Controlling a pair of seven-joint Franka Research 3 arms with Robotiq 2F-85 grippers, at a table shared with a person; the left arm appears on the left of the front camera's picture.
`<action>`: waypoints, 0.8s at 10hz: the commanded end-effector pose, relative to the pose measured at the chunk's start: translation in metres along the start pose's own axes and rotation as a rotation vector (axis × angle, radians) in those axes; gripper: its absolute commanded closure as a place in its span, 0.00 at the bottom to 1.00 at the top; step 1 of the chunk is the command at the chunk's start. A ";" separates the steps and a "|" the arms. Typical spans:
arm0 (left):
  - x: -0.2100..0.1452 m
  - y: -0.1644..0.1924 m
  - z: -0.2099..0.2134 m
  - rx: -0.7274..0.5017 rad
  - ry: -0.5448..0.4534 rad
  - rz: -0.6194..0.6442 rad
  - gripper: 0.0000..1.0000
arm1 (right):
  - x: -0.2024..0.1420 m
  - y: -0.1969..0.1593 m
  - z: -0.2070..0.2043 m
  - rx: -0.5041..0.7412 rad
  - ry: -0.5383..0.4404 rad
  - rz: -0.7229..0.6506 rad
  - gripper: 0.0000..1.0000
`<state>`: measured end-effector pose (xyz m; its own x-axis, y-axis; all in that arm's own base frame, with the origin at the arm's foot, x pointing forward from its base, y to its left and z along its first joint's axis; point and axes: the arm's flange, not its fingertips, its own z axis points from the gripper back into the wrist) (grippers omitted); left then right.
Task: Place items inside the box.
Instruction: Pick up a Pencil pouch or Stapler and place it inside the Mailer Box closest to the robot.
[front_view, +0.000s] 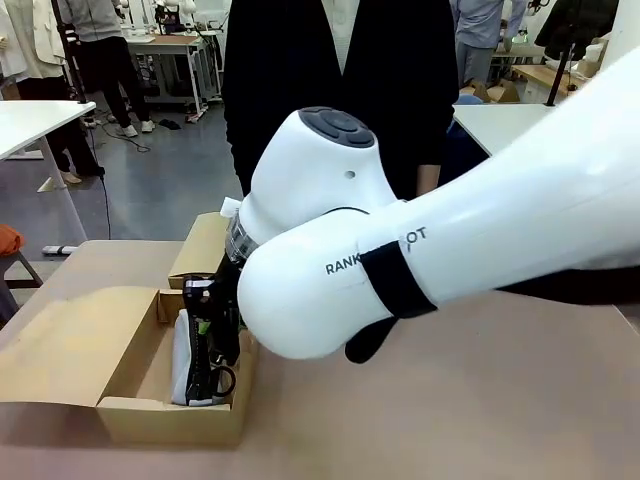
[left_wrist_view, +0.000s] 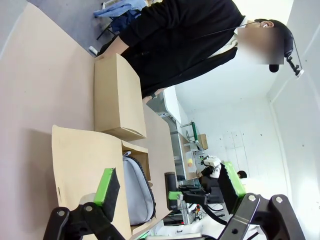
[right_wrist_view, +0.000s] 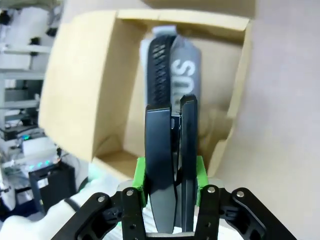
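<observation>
Currently the right gripper (right_wrist_view: 170, 176) is clenched on a black stapler (right_wrist_view: 162, 145), pads on both flanks. The stapler's far end is down in the open cardboard box (right_wrist_view: 85, 95), beside the grey pouch (right_wrist_view: 184, 75) lying inside. Left wrist view adds the left gripper (left_wrist_view: 169, 184), spread wide and empty, and a smaller closed box (left_wrist_view: 117, 95) beyond.

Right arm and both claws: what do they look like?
The glossy white, rounded right arm carries a black strap and dark lettering. The left claw and right claw are black bolted linkages with green pads.
</observation>
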<state>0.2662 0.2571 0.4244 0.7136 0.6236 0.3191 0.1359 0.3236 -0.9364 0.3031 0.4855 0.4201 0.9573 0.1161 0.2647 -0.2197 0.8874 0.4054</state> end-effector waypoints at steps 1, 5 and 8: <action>-0.001 -0.001 -0.001 -0.021 -0.013 -0.019 0.00 | 0.021 0.031 -0.027 -0.034 0.013 -0.044 0.58; -0.001 -0.001 -0.001 -0.021 -0.013 -0.019 0.00 | 0.026 0.024 -0.046 -0.078 0.013 -0.088 0.58; -0.001 -0.001 -0.001 -0.021 -0.013 -0.019 0.00 | 0.024 0.017 -0.049 -0.100 0.029 -0.112 0.15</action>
<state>0.2662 0.2571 0.4244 0.7137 0.6236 0.3191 0.1360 0.3235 -0.9364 0.3303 0.5156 0.3876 0.9797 0.0670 0.1890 -0.1332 0.9222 0.3630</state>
